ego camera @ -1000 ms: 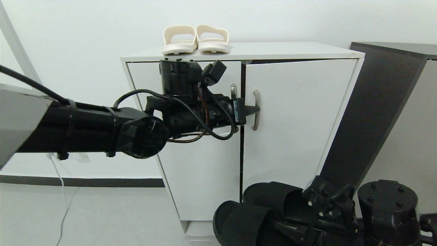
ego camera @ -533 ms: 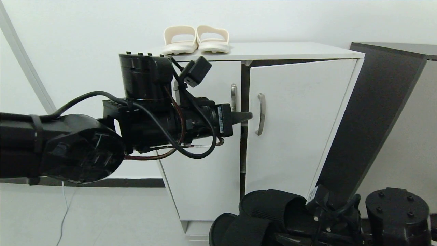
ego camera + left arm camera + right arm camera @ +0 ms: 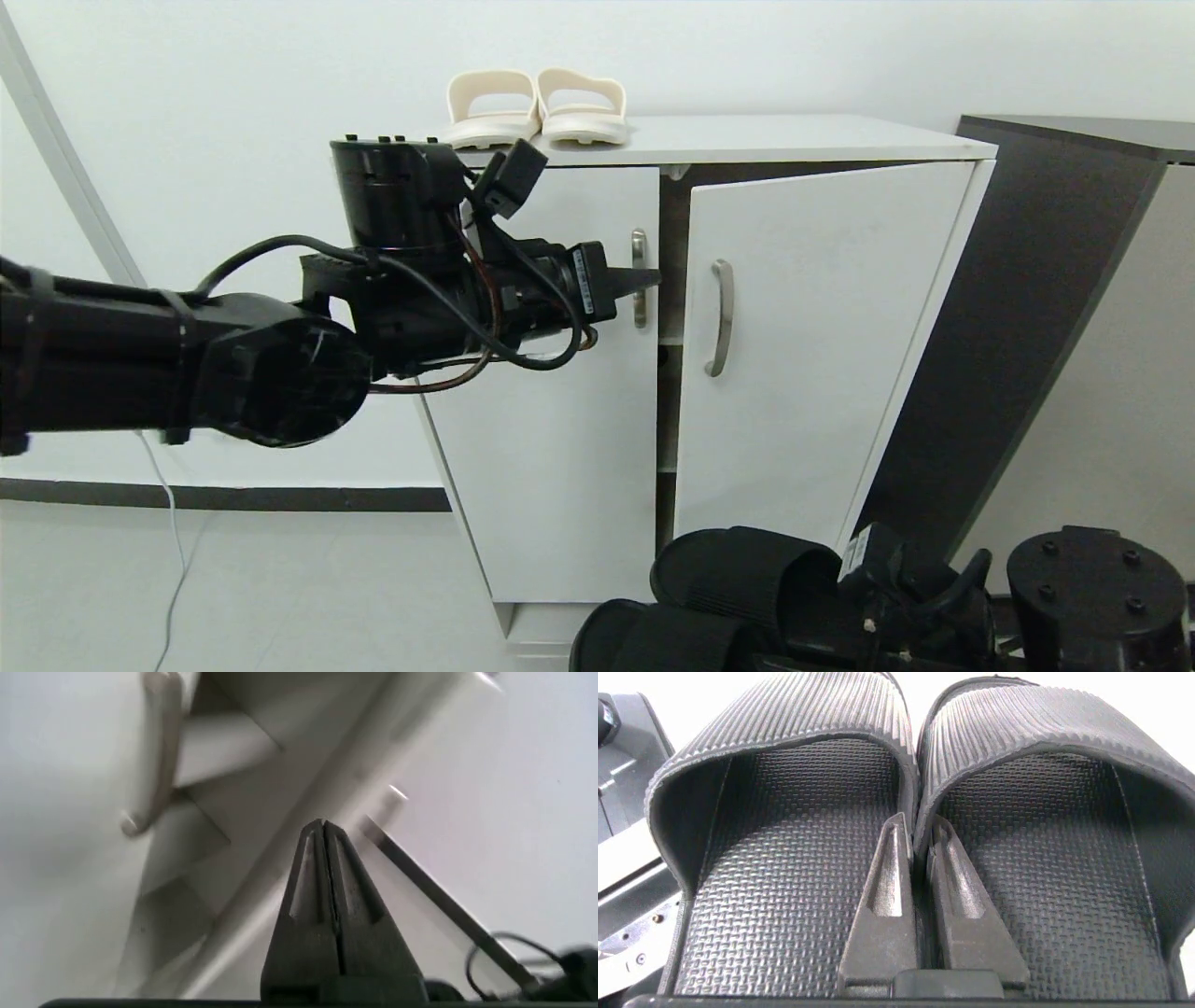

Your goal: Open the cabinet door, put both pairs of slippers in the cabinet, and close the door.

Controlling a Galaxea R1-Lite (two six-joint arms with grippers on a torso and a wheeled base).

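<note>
A white cabinet (image 3: 794, 135) has two doors. Its right door (image 3: 812, 345) stands slightly ajar, with a dark gap showing shelves beside it. The left door (image 3: 551, 448) is closed. My left gripper (image 3: 651, 277) is shut on nothing and hovers just in front of the left door's handle (image 3: 639, 252), left of the right door's handle (image 3: 718, 317). The wrist view has the left gripper (image 3: 323, 833) pointing at the gap. Cream slippers (image 3: 534, 107) rest on the cabinet top. My right gripper (image 3: 918, 854) pinches the touching inner walls of the black slippers (image 3: 794, 887), held low before the cabinet (image 3: 738, 583).
A dark grey cabinet (image 3: 1036, 308) stands tight against the white cabinet's right side. A thin cable (image 3: 173, 551) hangs down the wall to the floor at the left. Open floor lies left of the cabinet.
My left gripper came off the right door's handle and drew back left and upward. The right door swung a little further open. The black slippers sank lower in view.
</note>
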